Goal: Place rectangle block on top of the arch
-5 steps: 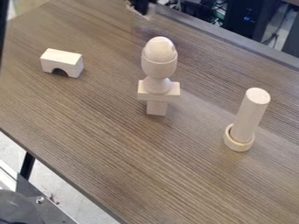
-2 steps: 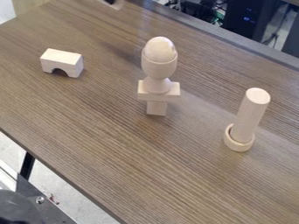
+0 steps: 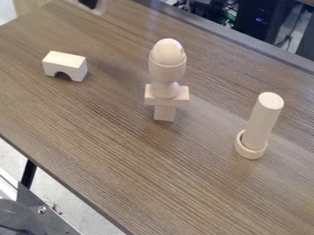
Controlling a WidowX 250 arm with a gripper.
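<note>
At the top edge, left of centre, a small part of the black gripper shows, up and to the right of the arch; what it holds, if anything, is unclear. The pale wooden arch stands on the table at the left, its opening downward and its top bare. Near the middle, a flat rectangular block lies crosswise on a narrower upright block. On that flat block stands a cup-shaped piece with an egg-shaped piece in it.
At the right, a tall cylinder leans slightly inside a wooden ring. The brown wooden table ends diagonally at the lower left, beside a metal frame. Cables and dark equipment lie beyond its far edge.
The gripper has moved left along the top edge, away from above the tower and toward the arch's side. The arch, tower, cylinder and ring have stayed in place.
</note>
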